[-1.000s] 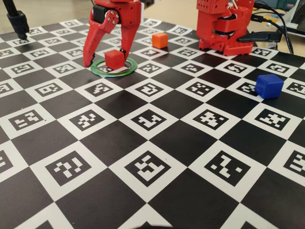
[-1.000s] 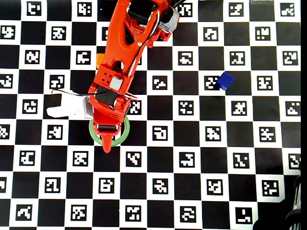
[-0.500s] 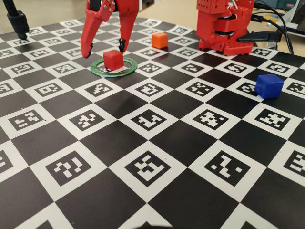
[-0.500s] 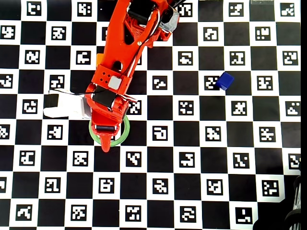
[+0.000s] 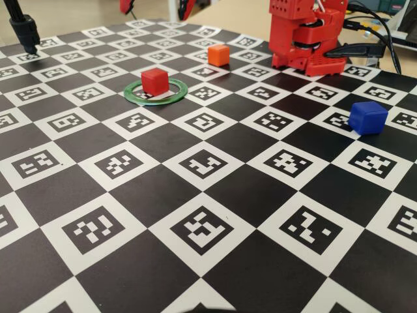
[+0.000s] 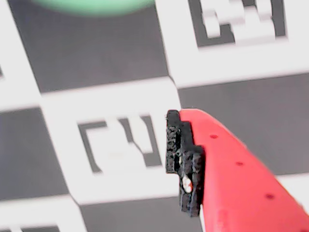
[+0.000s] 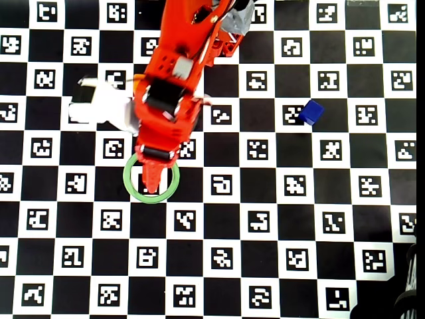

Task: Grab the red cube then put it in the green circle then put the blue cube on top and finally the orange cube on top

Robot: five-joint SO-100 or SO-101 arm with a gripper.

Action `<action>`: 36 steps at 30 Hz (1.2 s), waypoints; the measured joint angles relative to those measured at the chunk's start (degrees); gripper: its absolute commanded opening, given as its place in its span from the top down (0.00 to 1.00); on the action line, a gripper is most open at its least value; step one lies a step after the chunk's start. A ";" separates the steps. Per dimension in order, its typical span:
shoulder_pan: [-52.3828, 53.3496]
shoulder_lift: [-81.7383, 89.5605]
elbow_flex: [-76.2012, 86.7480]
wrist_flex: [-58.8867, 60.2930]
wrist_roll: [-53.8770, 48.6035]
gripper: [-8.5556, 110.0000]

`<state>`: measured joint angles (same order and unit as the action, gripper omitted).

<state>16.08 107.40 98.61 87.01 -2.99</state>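
Observation:
In the fixed view the red cube (image 5: 155, 80) stands inside the green circle (image 5: 133, 96), free of any grip. My gripper (image 5: 156, 6) hangs high above it, open, with only its two red tips showing at the top edge. The orange cube (image 5: 218, 55) sits behind and to the right of the ring, and the blue cube (image 5: 367, 117) lies far right. In the overhead view my gripper (image 7: 154, 181) covers the red cube inside the green circle (image 7: 131, 188); the blue cube (image 7: 310, 111) shows, the orange one is partly hidden. The wrist view shows one finger's black pad (image 6: 185, 159) over the checkered board.
The arm's red base (image 5: 306, 36) stands at the back right with cables (image 5: 374, 32) beside it. A black stand (image 5: 23, 29) rises at the back left. A white part (image 7: 99, 106) juts from the arm's wrist. The checkered marker board (image 5: 208, 215) covers the table.
The open gripper has lifted straight up from around the red cube, almost out of the fixed view. The cube stays in the green circle. The other cubes have not moved.

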 measured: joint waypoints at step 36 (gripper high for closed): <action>-58.36 -0.88 4.39 -5.45 55.72 0.54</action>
<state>-42.28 106.52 103.01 81.56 52.73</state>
